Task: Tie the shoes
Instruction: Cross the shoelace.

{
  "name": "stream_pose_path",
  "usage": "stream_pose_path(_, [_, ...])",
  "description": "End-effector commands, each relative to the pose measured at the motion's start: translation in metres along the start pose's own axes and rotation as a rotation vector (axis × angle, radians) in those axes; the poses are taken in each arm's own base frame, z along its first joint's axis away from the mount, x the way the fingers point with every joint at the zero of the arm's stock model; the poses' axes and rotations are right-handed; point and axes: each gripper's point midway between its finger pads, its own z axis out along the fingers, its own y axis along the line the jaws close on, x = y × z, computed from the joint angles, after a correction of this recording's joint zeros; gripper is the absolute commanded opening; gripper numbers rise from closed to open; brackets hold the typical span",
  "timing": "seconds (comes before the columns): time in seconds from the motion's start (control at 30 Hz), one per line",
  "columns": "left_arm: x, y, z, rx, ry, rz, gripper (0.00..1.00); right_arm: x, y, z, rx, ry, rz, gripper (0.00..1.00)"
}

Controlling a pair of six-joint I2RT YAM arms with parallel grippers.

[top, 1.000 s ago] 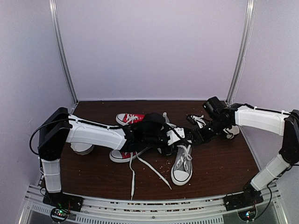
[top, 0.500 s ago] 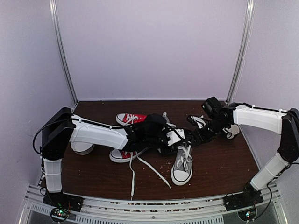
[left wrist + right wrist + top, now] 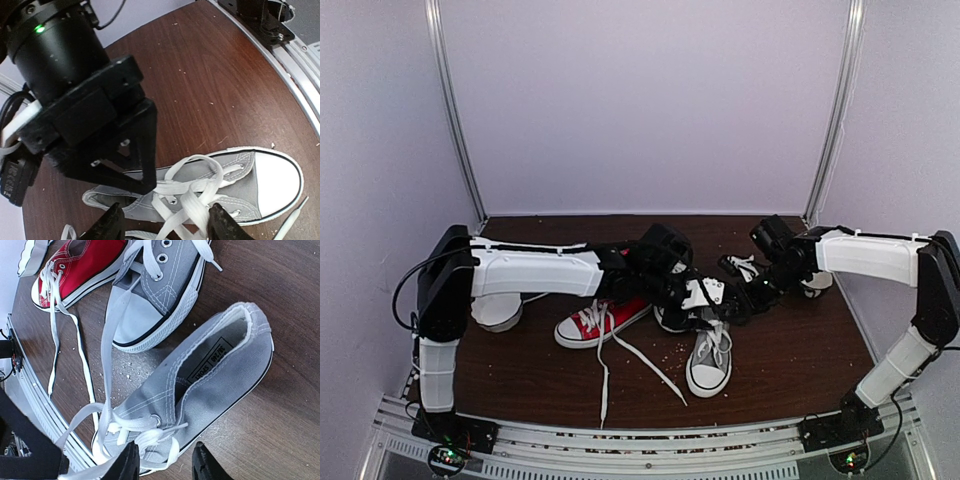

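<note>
Straddles loose laces [image 3: 192, 200] of 1 grey shoe [image 3: 240, 162] with left end effector [image 3: 166, 223], jaws apart, nothing clamped. Brackets the same tangle with right end effector [image 3: 165, 462], also apart. Sits mid-desk [image 3: 790, 360], directly below both, toe toward near edge, heel away; neither arm clearly nearer.

shoes [image 3: 709, 362] on table [image 3: 800, 350], another sneaker [image 3: 595, 325] leftward (laces [image 3: 604, 385] trailing forward)
</note>
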Motion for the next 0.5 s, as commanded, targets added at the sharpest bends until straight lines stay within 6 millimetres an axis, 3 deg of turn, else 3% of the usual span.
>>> stream_pose_path(0.0, [0.015,-0.031,0.005,0.170,0.024,0.066,0.59,0.002,-0.003,0.006,-0.015,0.005,0.016,0.36])
stream_pose_path(0.13, [0.021,-0.042,0.008,0.198,0.041,0.133,0.62,0.002,-0.002,0.007,-0.019,0.001,0.017,0.35])
stream_pose_path(0.33, [0.027,-0.014,0.028,-0.009,0.103,0.202,0.54,0.002,0.001,0.006,-0.039,-0.002,0.018,0.32])
stream_pose_path(0.47, [0.034,-0.023,0.031,0.009,0.118,0.238,0.49,0.002,0.001,0.005,-0.042,-0.002,0.015,0.30])
